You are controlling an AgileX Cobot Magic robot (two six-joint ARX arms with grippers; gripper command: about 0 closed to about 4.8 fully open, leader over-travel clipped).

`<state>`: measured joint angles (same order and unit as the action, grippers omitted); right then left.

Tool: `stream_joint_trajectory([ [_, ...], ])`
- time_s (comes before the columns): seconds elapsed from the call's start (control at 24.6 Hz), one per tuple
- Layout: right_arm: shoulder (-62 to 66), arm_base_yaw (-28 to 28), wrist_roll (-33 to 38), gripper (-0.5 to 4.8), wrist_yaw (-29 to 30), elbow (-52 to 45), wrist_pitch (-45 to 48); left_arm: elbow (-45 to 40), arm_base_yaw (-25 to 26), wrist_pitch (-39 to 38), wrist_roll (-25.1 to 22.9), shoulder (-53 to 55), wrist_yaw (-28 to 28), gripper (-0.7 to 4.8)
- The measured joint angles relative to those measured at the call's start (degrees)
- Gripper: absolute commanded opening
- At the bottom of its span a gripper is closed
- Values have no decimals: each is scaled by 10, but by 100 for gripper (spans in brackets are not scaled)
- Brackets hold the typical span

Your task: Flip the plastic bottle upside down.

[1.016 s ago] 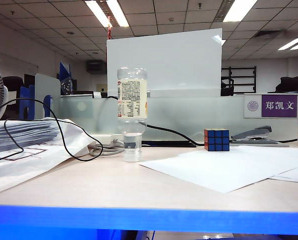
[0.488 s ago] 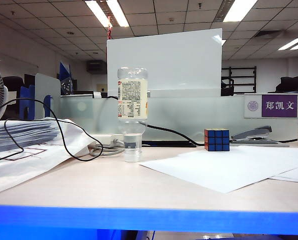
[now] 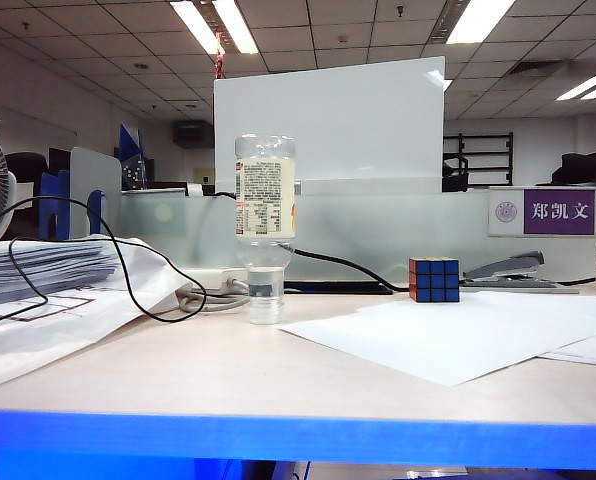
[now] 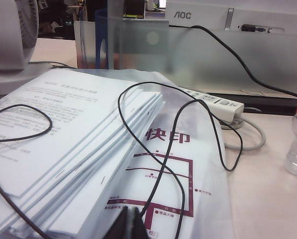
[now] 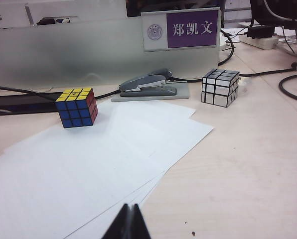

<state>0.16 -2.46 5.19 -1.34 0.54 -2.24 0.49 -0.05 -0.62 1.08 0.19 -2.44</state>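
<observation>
Nothing has moved since the earlier frame: the plastic bottle [image 3: 265, 228], clear and ribbed, stands cap-down on the smooth table [image 3: 228, 370]. Left gripper [image 4: 130, 225] over stacked papers [image 4: 54, 149] and right gripper [image 5: 129, 223] over white sheets [image 5: 88, 174] are both pinched together, empty.
</observation>
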Motion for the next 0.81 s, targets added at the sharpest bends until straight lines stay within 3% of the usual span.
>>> stream_joint_trajectory([
  [0.81,0,0,-18,-9,0,0,29,0,0,0,0,0,0,-5],
])
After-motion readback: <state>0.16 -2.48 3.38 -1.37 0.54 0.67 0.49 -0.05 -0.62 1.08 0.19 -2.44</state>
